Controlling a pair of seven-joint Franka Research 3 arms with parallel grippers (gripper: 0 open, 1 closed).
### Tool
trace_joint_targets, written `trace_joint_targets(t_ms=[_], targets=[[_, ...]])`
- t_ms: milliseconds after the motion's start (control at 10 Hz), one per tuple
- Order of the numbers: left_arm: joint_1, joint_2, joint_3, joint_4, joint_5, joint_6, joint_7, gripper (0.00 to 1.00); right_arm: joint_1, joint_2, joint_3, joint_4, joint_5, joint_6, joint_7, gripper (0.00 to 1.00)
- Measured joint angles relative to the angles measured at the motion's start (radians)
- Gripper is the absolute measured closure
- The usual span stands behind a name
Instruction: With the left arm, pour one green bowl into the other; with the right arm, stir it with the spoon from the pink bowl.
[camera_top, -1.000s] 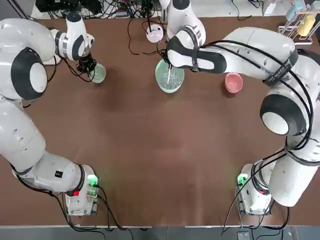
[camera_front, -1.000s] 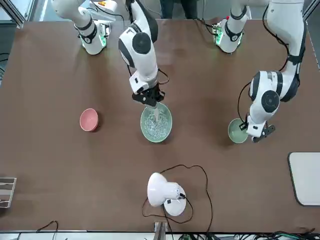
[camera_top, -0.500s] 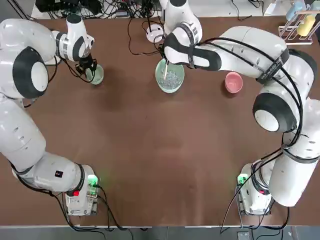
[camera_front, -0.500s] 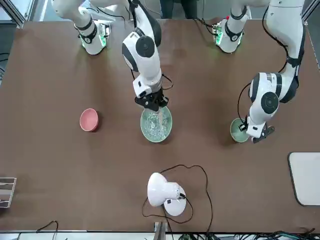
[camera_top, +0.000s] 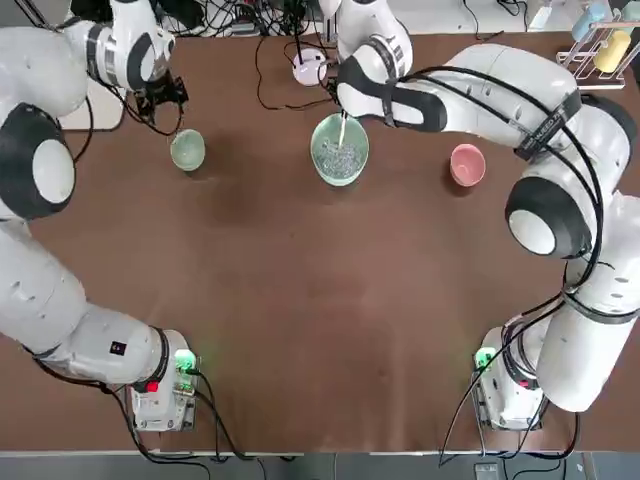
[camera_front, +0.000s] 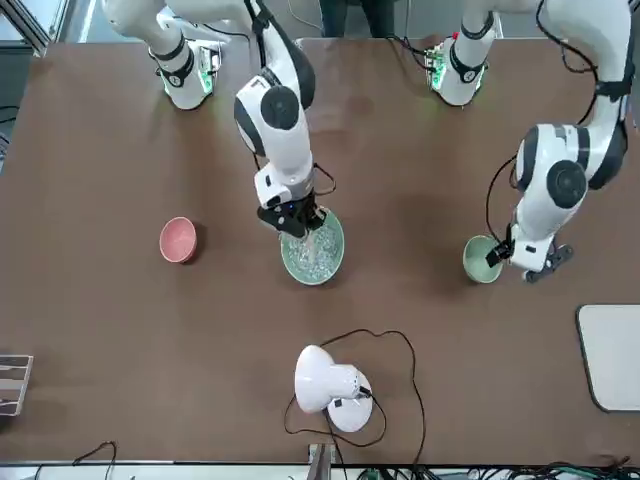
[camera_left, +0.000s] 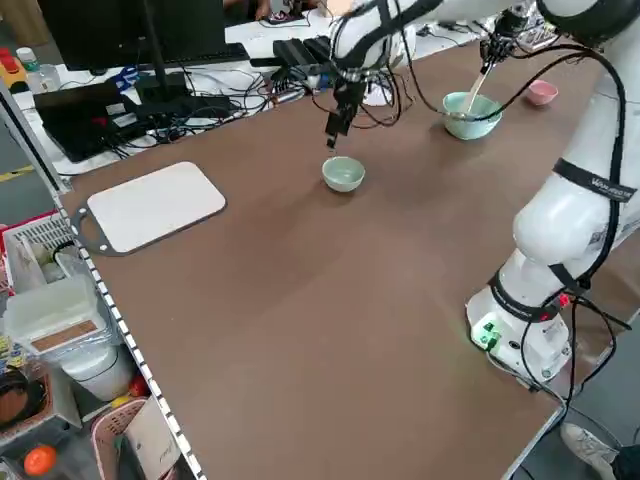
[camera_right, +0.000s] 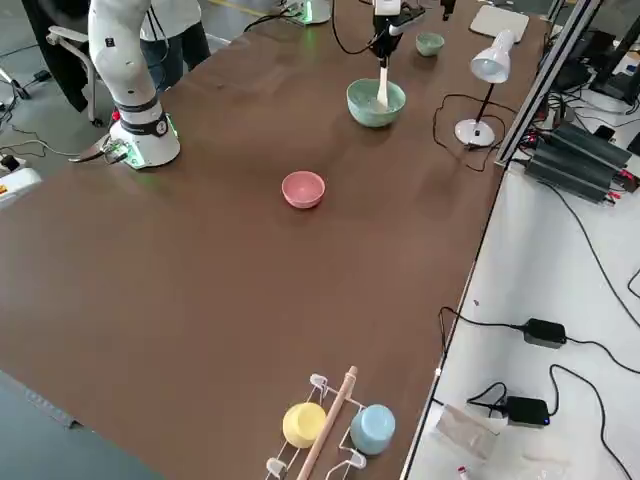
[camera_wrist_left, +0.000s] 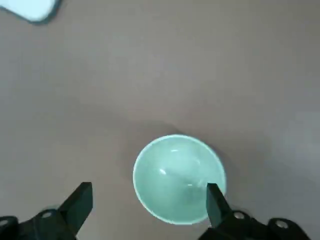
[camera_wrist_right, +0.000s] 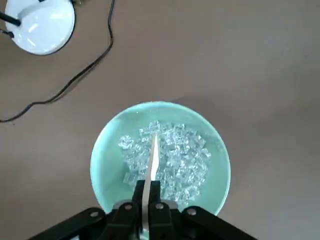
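Since the earlier frame, the left hand (camera_wrist_left: 145, 212) has let go of the small green bowl (camera_top: 187, 150) and lifted away, fingers spread. Stirring is underway: the right hand (camera_wrist_right: 147, 197) clamps the spoon (camera_wrist_right: 152, 160) upright in the mint bowl (camera_top: 340, 150), the pink bowl (camera_top: 467, 165) at its 3 o'clock. Next comes more circling.

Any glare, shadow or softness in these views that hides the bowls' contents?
Right wrist view: sharp; the clear bits in the large mint-turquoise bowl glint around the pale wooden spoon, nothing hidden. Left wrist view: slightly soft; small highlights on the small sage-green bowl, which looks empty. Top view: even light, with a soft shadow beside the small pink bowl.
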Motion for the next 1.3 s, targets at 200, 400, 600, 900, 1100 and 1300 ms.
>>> trace_joint_targets(t_ms=[200,400,600,900,1100,1300], targets=[[-0.002,-0.057,-0.004,0.088,-0.024,-0.108,0.044,0.0,-0.005,0.001,0.0,0.0,-0.028,-0.033,-0.006,0.95],[-0.005,-0.061,-0.012,0.261,-0.136,-0.326,0.085,0.0,-0.004,0.002,0.002,0.001,-0.035,-0.058,-0.017,0.95],[-0.002,-0.052,-0.011,0.456,-0.193,-0.538,0.207,0.0,0.005,0.002,0.008,0.002,-0.037,-0.069,-0.017,0.95],[0.047,-0.041,-0.005,0.617,-0.244,-0.752,0.365,0.0,0.037,0.003,0.018,0.002,-0.026,-0.068,0.025,0.95],[0.054,-0.041,-0.006,0.668,-0.245,-0.786,0.37,0.0,0.043,0.003,0.018,0.003,0.01,-0.033,0.053,0.95],[0.065,-0.042,-0.014,0.691,-0.245,-0.79,0.392,0.0,0.038,0.003,0.015,0.005,0.017,0.004,0.09,0.95]])
